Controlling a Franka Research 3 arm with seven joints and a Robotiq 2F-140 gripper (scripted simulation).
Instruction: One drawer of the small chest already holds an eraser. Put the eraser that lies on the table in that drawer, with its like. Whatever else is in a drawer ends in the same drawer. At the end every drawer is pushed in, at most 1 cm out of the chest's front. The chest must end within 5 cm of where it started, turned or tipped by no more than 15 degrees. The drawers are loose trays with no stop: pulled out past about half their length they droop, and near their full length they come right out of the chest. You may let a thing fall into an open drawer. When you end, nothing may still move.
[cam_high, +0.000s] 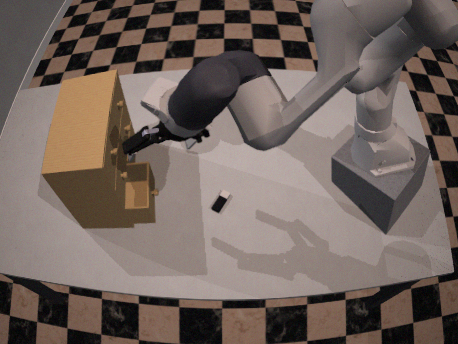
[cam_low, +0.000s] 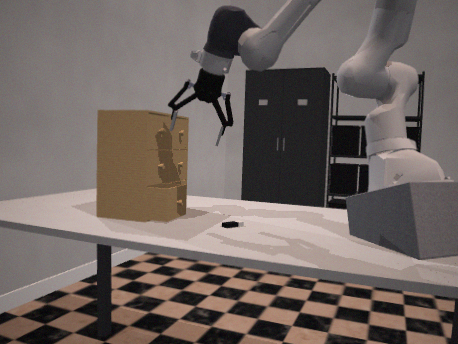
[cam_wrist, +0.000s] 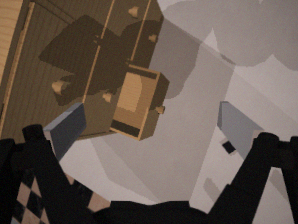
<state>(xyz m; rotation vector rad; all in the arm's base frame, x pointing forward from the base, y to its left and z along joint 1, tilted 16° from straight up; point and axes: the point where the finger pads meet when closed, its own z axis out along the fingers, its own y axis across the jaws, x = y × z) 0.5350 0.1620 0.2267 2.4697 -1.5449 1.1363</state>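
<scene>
One drawer (cam_high: 137, 206) (cam_low: 172, 204) (cam_wrist: 144, 117) jutting out, eraser (cam_high: 220, 201) (cam_low: 232, 224) (cam_wrist: 228, 147) well apart

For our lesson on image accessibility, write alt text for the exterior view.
An open black pincer hangs by the upper front of a wooden chest, whose bottom drawer juts out; a black-and-white eraser lies on the table.

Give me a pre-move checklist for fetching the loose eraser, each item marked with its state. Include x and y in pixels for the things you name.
1. Black-and-white block eraser (cam_high: 220, 201) (cam_low: 231, 224) (cam_wrist: 229, 147) lying on the table: ok.
2. Black two-finger gripper (cam_high: 161, 150) (cam_low: 196, 131) (cam_wrist: 151, 114) open: ok.
3. Gripper lined up over the eraser: not ok, it hangs near the chest front.
4. Tan wooden chest (cam_high: 82, 125) (cam_low: 122, 165) (cam_wrist: 45, 50) upright: ok.
5. Matching eraser's drawer identified: cannot tell, no second eraser shows.
</scene>
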